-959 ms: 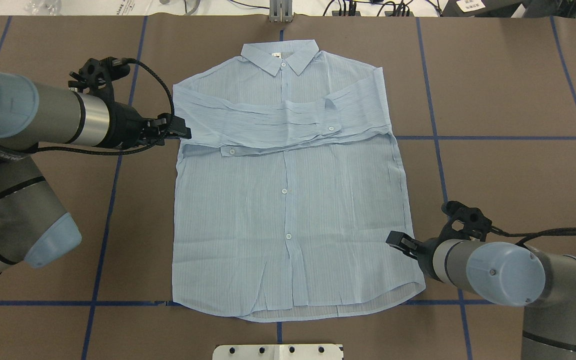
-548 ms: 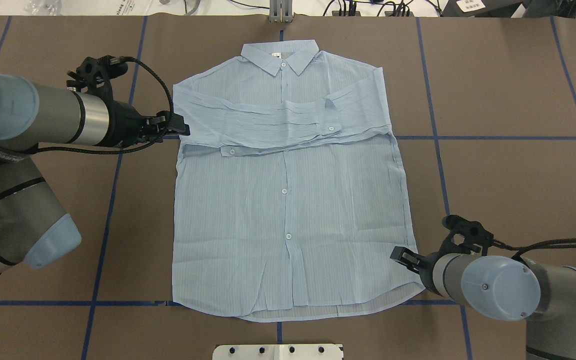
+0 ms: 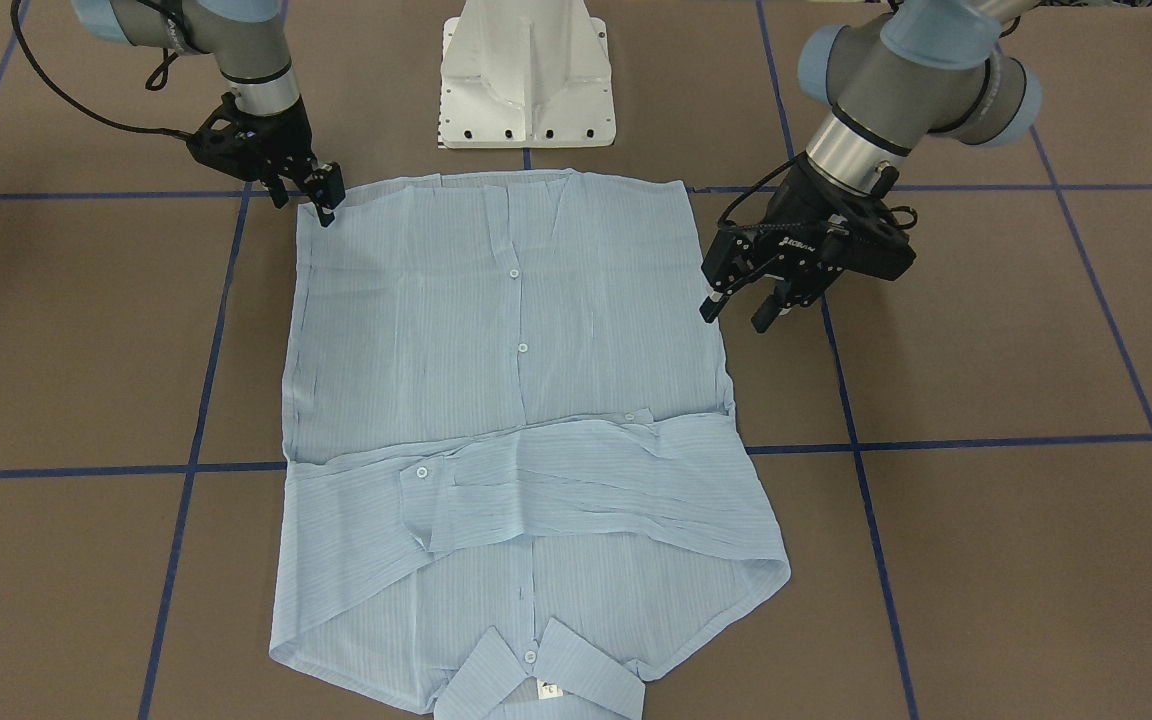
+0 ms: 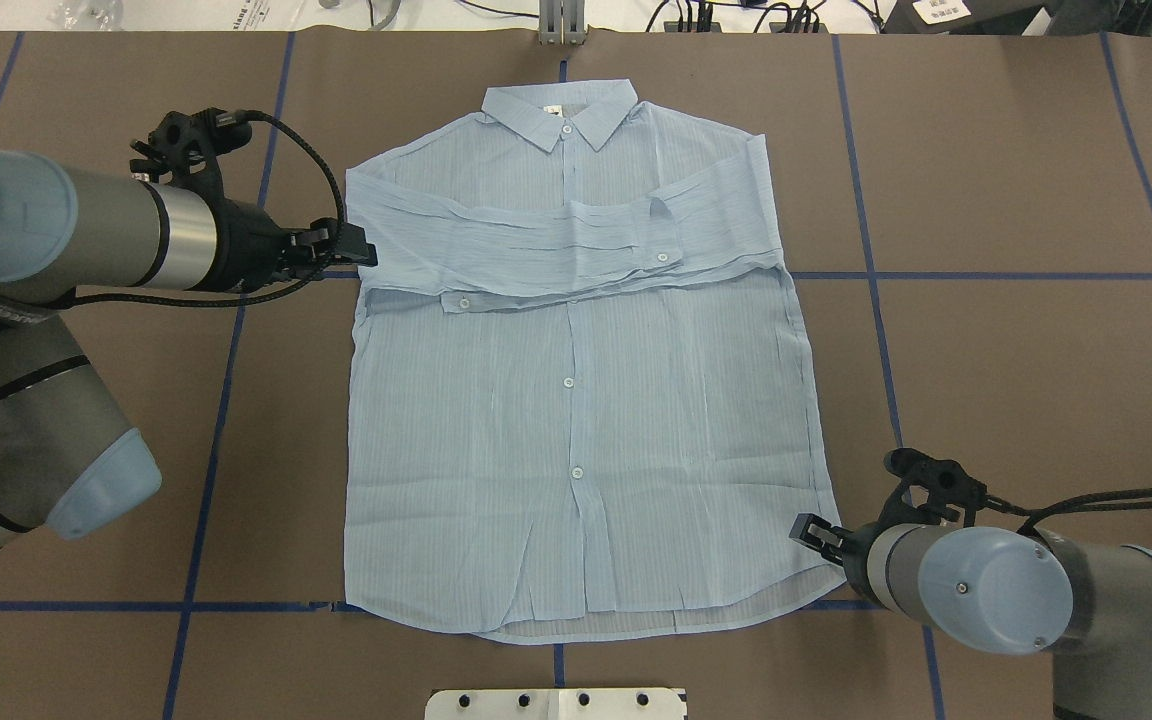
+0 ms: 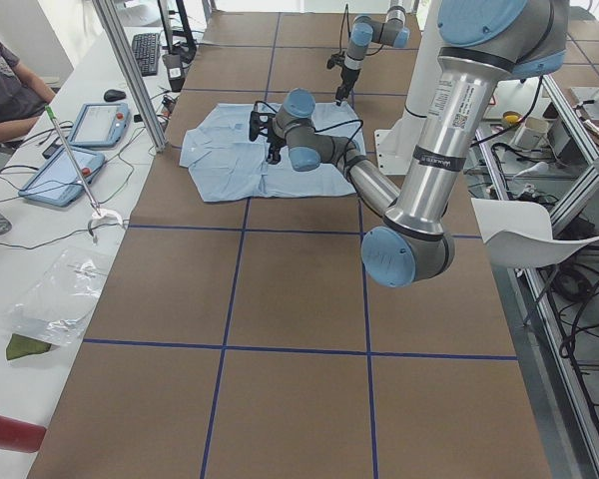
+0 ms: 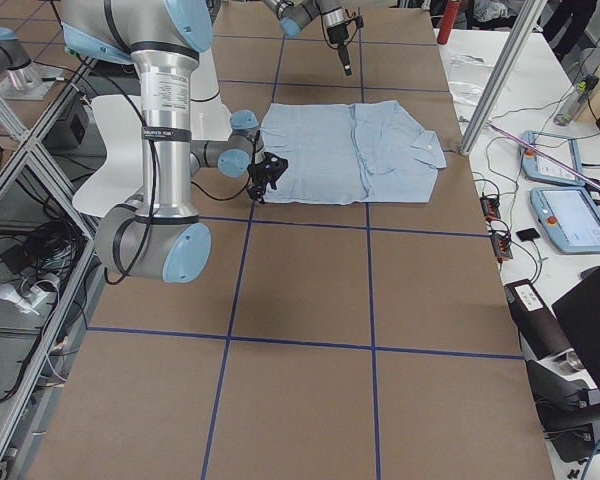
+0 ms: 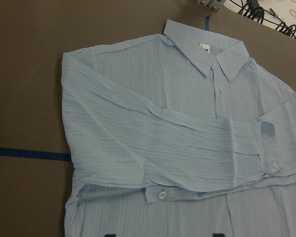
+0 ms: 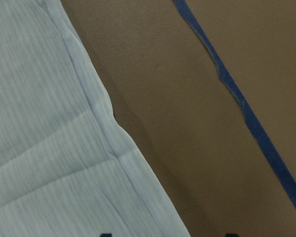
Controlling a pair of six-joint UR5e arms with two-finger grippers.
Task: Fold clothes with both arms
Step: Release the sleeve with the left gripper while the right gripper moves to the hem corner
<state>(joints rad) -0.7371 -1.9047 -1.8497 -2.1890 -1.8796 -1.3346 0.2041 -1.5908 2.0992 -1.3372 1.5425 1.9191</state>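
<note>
**Table** (image 4: 986, 150): brown surface, gridded with blue tape lines (image 4: 986, 275). Bears the shirt directly. No bin, tray or basket seen on it, so nothing to list as contents.

**Shirt** (image 4: 576, 420): pale blue, finely striped. Spread flat, front up and buttoned, at the table's middle, collar (image 4: 558, 110) away from the robot and hem toward it. Both sleeves (image 4: 556, 250) already folded across the chest, cuffs toward opposite sides. Lie and creases unchanged over the last second.

**Left arm** (image 4: 86, 235): reaching in from the side.

**Right arm** (image 4: 996, 590): reaching in toward the hem corner.

**Left gripper** (image 4: 354, 247): jaws apart, holding nothing. Hovering just beside the shirt's side edge, level with the folded sleeves. Shifted only a trace away from the robot since a second ago.

**Right gripper** (image 4: 808, 530): jaws apart, nothing clamped. Moved steadily along the shirt's side edge toward the robot, and now near the hem corner (image 4: 831, 580). In the wrist view, seamed edge running up between the fingertips, which sit low to the cloth. Contact with the fabric not determinable.

**Reading of the change**: sleeve stage done, body fold not yet begun. Right side apparently lining up a pinch at the hem corner. Left side not yet at a matching spot, so probably due to travel before any joint lift.

**Handling note**: thin fabric, likely to drag or wrinkle if one corner is raised alone.
</note>
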